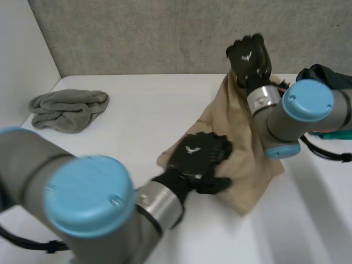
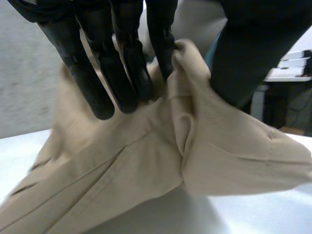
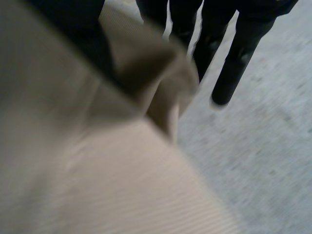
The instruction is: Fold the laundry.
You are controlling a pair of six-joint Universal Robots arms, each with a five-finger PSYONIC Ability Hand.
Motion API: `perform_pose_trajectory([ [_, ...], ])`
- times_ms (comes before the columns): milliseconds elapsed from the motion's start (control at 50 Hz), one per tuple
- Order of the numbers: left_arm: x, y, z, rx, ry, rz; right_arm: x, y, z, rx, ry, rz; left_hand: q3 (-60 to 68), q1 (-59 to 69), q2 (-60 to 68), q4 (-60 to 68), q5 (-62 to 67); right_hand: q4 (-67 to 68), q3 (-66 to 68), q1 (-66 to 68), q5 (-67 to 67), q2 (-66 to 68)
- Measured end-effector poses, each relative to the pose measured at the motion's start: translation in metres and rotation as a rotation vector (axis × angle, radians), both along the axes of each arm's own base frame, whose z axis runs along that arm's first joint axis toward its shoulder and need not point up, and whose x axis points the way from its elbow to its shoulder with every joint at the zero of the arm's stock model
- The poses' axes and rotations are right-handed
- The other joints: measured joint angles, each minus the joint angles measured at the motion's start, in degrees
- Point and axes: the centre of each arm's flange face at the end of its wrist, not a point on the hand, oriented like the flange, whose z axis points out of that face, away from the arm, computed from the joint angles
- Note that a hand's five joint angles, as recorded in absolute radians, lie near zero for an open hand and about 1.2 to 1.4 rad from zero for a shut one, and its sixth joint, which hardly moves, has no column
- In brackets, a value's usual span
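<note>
A tan garment [image 1: 242, 154] hangs crumpled over the white table [image 1: 159, 104], right of the middle. My right hand [image 1: 250, 55] is raised at the back and pinches the garment's top edge, so the cloth drapes down from it. In the right wrist view a tan fold [image 3: 161, 83] sits between the thumb and the straight fingers [image 3: 234, 58]. My left hand [image 1: 198, 157] holds the garment's lower left part. In the left wrist view its fingers [image 2: 117, 68] and thumb [image 2: 243, 48] close on a raised ridge of the garment [image 2: 185, 122].
A grey cloth [image 1: 69, 110] lies bunched at the table's far left. Dark clothing [image 1: 330, 74] and a teal piece [image 1: 338, 135] sit at the right edge behind my right arm. A concrete wall [image 1: 165, 33] runs along the back.
</note>
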Motion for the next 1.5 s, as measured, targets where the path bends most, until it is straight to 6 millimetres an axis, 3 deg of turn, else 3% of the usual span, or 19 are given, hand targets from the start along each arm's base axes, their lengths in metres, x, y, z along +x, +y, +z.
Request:
perform_pose_trajectory([
  [80, -0.021, 0.006, -0.009, -0.019, 0.019, -0.040, -0.009, -0.006, -0.028, 0.086, 0.023, -0.019, -14.6, -11.8, -13.7, -14.9, -14.6, -35.5, -36.1, -25.6, -34.4, -36.7],
  [120, -0.027, 0.006, -0.012, -0.019, 0.014, -0.049, -0.018, -0.010, -0.037, 0.129, 0.035, -0.045, -17.9, -15.1, -16.8, -18.2, -18.4, -41.7, -42.0, -37.5, -41.0, -41.8],
  [200, -0.027, 0.004, -0.013, -0.008, -0.007, -0.047, -0.031, -0.013, -0.034, 0.168, 0.041, -0.084, -22.8, -19.9, -21.9, -23.5, -23.6, -42.5, -42.6, -40.4, -42.0, -42.2],
  [320, -0.003, -0.021, 0.006, 0.010, -0.037, 0.033, -0.057, 0.001, 0.007, 0.208, 0.042, -0.151, -24.3, -21.4, -23.4, -25.1, -25.3, -42.5, -42.6, -40.4, -42.1, -42.2],
  [380, 0.016, -0.039, 0.016, 0.012, -0.040, 0.093, -0.065, 0.020, 0.030, 0.217, 0.044, -0.158, -24.3, -21.4, -23.4, -25.1, -25.3, -42.5, -42.6, -40.4, -42.1, -42.2],
  [500, 0.043, -0.062, 0.018, -0.005, -0.077, 0.135, -0.076, 0.056, 0.037, 0.287, 0.074, -0.156, -24.2, -21.4, -23.4, -25.1, -25.3, -42.5, -42.6, -40.4, -42.0, -42.2],
  [600, 0.058, -0.077, 0.002, -0.053, -0.180, 0.123, -0.086, 0.084, 0.027, 0.358, 0.104, -0.158, -24.2, -21.4, -23.4, -25.1, -25.3, -42.5, -42.6, -40.4, -42.0, -42.2],
  [680, 0.060, -0.088, -0.023, -0.100, -0.300, 0.091, -0.093, 0.105, 0.022, 0.391, 0.115, -0.162, -24.3, -21.4, -23.4, -25.1, -25.3, -42.5, -42.6, -40.4, -42.0, -42.2],
  [820, 0.045, -0.104, -0.054, -0.155, -0.358, 0.008, -0.101, 0.122, 0.027, 0.392, 0.103, -0.166, -24.1, -21.2, -23.3, -24.4, -24.0, -42.5, -42.6, -40.4, -42.0, -42.2],
  [980, 0.024, -0.115, -0.071, -0.178, -0.329, -0.070, -0.110, 0.130, 0.017, 0.429, 0.106, -0.185, -19.2, -16.3, -18.0, -18.6, -18.5, -42.5, -42.6, -40.4, -42.0, -42.2],
  [1060, 0.015, -0.118, -0.083, -0.176, -0.331, -0.090, -0.116, 0.131, 0.008, 0.458, 0.114, -0.197, -12.9, -9.2, -11.8, -12.5, -12.5, -42.5, -42.6, -40.4, -42.0, -42.2],
  [1100, 0.011, -0.120, -0.090, -0.175, -0.338, -0.089, -0.118, 0.132, 0.003, 0.471, 0.118, -0.203, 3.6, 8.7, 4.9, 3.9, 3.5, -42.5, -42.6, -40.4, -42.0, -42.2],
  [1180, 0.011, -0.130, -0.093, -0.192, -0.356, -0.031, -0.120, 0.133, -0.001, 0.486, 0.122, -0.209, 16.8, 17.5, 18.3, 17.5, 15.4, -42.5, -42.6, -40.4, -42.0, -42.2],
  [1260, 0.018, -0.154, -0.070, -0.284, -0.353, 0.167, -0.121, 0.134, -0.002, 0.487, 0.122, -0.210, 17.4, 17.5, 18.8, 18.0, 15.4, -42.5, -42.6, -40.4, -42.0, -42.2],
  [1340, 0.045, -0.193, -0.009, -0.450, -0.268, 0.495, -0.120, 0.134, 0.003, 0.470, 0.115, -0.208, 17.4, 17.5, 18.8, 18.0, 15.4, -42.5, -42.6, -40.4, -42.0, -42.2],
  [1380, 0.050, -0.198, 0.002, -0.477, -0.248, 0.538, -0.120, 0.134, 0.005, 0.466, 0.114, -0.207, 17.4, 17.5, 18.9, 18.0, 15.4, -42.5, -42.6, -40.4, -42.0, -42.2],
  [1400, 0.062, -0.210, 0.029, -0.548, -0.192, 0.622, -0.119, 0.134, 0.006, 0.461, 0.111, -0.206, 17.4, 17.5, 18.9, 18.0, 15.4, -42.5, -42.6, -40.4, -42.0, -42.2],
  [1460, 0.076, -0.226, 0.077, -0.694, -0.083, 0.656, -0.118, 0.135, 0.013, 0.445, 0.092, -0.198, 17.4, 17.5, 18.9, 18.1, 15.9, -42.5, -42.6, -40.4, -42.0, -42.2],
  [1500, 0.076, -0.228, 0.089, -0.735, -0.052, 0.626, -0.117, 0.135, 0.015, 0.442, 0.083, -0.196, 17.4, 17.5, 18.9, 18.1, 16.2, -42.5, -42.6, -40.4, -42.0, -42.2],
])
